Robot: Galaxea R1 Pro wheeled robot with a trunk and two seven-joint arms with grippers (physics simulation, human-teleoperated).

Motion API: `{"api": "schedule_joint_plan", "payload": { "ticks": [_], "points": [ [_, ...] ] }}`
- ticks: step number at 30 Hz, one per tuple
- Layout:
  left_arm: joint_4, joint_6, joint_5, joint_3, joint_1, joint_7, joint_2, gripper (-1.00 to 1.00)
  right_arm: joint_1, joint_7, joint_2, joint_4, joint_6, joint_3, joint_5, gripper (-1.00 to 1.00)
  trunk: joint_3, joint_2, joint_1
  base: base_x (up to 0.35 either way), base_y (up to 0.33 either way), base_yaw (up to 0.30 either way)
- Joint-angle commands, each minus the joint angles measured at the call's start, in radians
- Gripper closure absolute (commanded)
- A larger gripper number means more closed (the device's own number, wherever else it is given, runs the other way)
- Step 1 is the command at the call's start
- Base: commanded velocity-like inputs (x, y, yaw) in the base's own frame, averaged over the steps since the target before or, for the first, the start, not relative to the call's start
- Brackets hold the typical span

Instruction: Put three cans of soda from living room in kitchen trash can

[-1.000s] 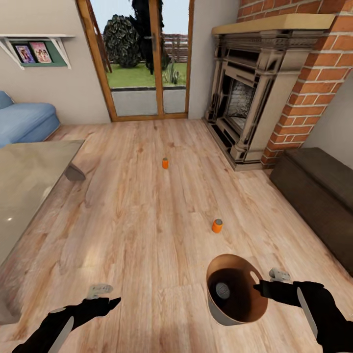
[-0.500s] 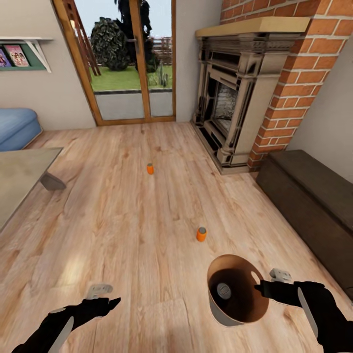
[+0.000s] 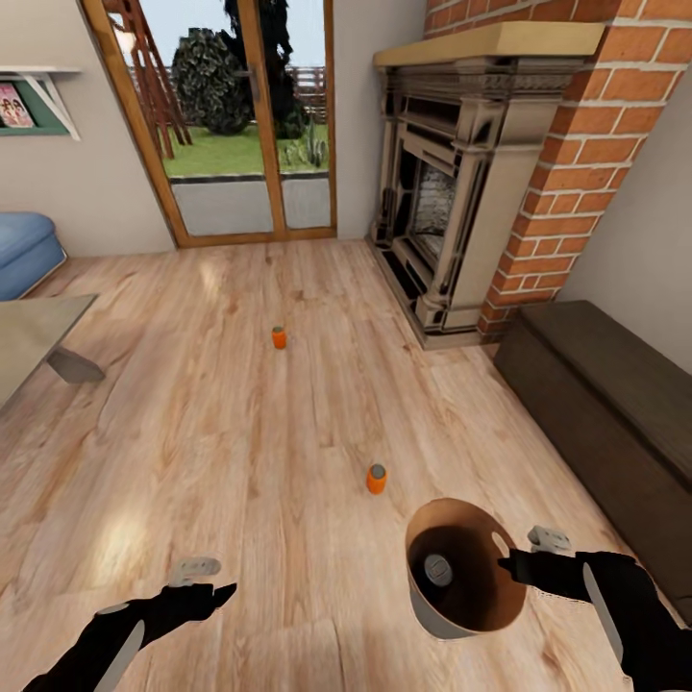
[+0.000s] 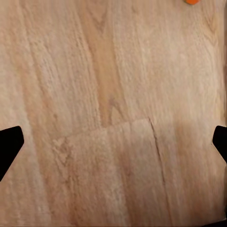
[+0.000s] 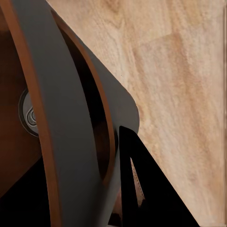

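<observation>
Two orange cans of soda stand upright on the pale plank floor, one close ahead (image 3: 376, 479) and one farther off (image 3: 279, 337). The tash can (image 3: 430, 615), grey outside and tan-brown inside, hangs at the lower right with my right gripper (image 3: 506, 564) shut on its rim. A third can with a silvery top (image 3: 438, 569) lies inside it, also seen in the right wrist view (image 5: 27, 115) past the rim (image 5: 71, 118). My left gripper (image 3: 207, 581) is open and empty over bare floor, its fingertips wide apart (image 4: 113, 142). The near orange can (image 4: 191, 1) peeks in at that picture's edge.
A brick fireplace (image 3: 452, 192) stands ahead on the right, with a dark low bench (image 3: 605, 404) along the right wall. A grey low table (image 3: 29, 336) and a blue sofa (image 3: 19, 250) are at the left. Glass doors (image 3: 240, 125) are at the back.
The whole view has shifted: the room slides left and the near orange can sits closer, so the camera moved. Both grippers and the held bin keep their places in the picture.
</observation>
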State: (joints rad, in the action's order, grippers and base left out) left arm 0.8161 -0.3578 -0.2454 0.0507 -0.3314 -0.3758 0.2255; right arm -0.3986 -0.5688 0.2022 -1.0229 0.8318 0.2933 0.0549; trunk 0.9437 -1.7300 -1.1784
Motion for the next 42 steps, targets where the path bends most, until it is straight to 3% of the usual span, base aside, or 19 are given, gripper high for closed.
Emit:
{"api": "schedule_joint_plan", "payload": {
  "ticks": [1, 20, 37, 42],
  "points": [
    [0.0, 0.001, 0.0, 0.0, 0.0, 0.0, 0.0, -1.0, 0.0, -0.001, 0.0, 0.0, 0.006, 0.0, -0.017, 1.0, 0.0, 0.0, 0.0, 0.248, -0.235, 0.0],
    [-0.002, 0.008, 0.0, 0.0, -0.001, -0.002, 0.0, -1.0, 0.0, 0.003, 0.002, 0.001, 0.006, 0.001, -0.018, 1.0, 0.001, 0.0, 0.0, 0.257, -0.221, -0.2],
    [-0.009, 0.006, 0.004, 0.002, -0.001, -0.007, 0.0, -1.0, 0.0, 0.002, -0.004, 0.013, 0.005, -0.003, -0.008, 1.0, 0.001, 0.0, 0.0, 0.323, 0.068, -0.081],
    [-0.009, 0.006, 0.003, 0.027, -0.001, -0.004, 0.0, -1.0, 0.0, 0.004, -0.004, 0.013, 0.005, -0.002, -0.009, 1.0, 0.001, 0.0, 0.0, 0.301, -0.108, -0.002]
  ]
}}
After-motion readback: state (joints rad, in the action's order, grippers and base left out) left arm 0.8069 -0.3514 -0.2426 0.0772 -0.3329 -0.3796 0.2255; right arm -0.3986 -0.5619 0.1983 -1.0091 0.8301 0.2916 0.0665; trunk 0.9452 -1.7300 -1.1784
